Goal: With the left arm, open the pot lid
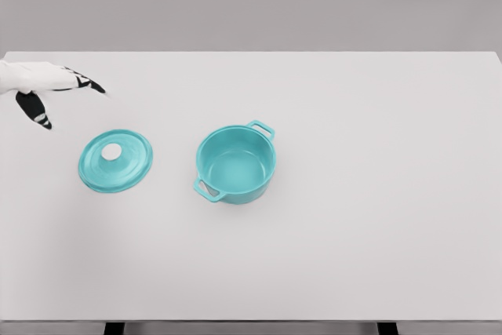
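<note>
The left hand (43, 88) hovers up and well left of the pot (235, 164), fingers spread and holding nothing. The teal lid (115, 161) lies flat on the white table (376, 194), left of the pot and apart from it. The teal pot stands upright, uncovered, its inside bare.

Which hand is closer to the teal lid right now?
Left. The left hand hovers open just up-left of the lid, which lies on the table beside the pot. The right hand isn't in view.
</note>
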